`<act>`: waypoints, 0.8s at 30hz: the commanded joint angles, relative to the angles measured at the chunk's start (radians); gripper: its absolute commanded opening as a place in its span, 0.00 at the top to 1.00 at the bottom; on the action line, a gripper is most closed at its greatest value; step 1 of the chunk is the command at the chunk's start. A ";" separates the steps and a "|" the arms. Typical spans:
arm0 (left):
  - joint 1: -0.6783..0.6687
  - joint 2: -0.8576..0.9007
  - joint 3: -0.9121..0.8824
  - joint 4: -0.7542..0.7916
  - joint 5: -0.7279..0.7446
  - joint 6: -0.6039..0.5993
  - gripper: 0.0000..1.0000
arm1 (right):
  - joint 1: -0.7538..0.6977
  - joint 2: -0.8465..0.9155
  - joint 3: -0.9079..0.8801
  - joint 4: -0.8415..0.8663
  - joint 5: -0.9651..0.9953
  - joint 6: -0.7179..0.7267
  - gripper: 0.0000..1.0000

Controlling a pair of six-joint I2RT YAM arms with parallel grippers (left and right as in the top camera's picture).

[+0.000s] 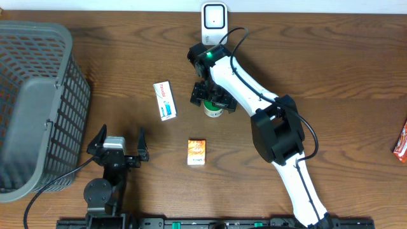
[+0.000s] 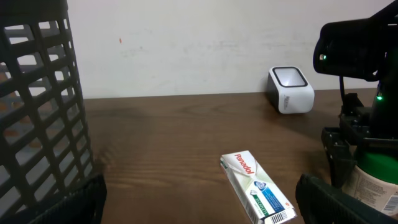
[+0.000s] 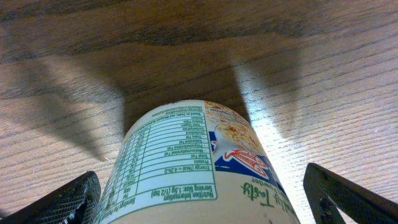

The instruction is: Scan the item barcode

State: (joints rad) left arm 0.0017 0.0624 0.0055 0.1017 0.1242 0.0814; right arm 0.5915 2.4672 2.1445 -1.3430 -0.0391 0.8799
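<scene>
A white bottle with a green lid point(image 1: 213, 112) stands on the wooden table just in front of the white barcode scanner point(image 1: 214, 19). My right gripper point(image 1: 213, 102) is over it, open. In the right wrist view its fingers point(image 3: 348, 199) stand apart on either side of the bottle's label point(image 3: 180, 168), with gaps on both sides. My left gripper point(image 1: 121, 135) sits open near the table's front left with nothing between its fingers point(image 2: 336, 202). The left wrist view shows the scanner point(image 2: 291, 90) and the bottle point(image 2: 373, 180) at the right.
A white Panadol box point(image 1: 165, 100) lies left of the bottle, its barcode end showing point(image 2: 256, 196). A small orange box point(image 1: 196, 152) lies toward the front. A grey mesh basket point(image 1: 32, 102) fills the left side. A red packet point(image 1: 400, 143) lies at the right edge.
</scene>
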 commanded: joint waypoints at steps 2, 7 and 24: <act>-0.001 -0.006 -0.001 0.003 -0.009 -0.005 0.04 | 0.011 -0.009 -0.026 0.003 -0.014 -0.013 0.01; -0.001 -0.006 -0.001 0.003 -0.009 -0.005 0.04 | 0.019 -0.036 -0.026 0.018 0.039 -0.013 0.01; -0.001 -0.006 -0.001 0.003 -0.009 -0.005 0.04 | 0.071 -0.092 -0.026 0.052 0.125 0.006 0.01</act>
State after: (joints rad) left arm 0.0017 0.0624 0.0055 0.1017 0.1242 0.0814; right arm 0.6579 2.4058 2.1227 -1.2995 0.0532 0.8803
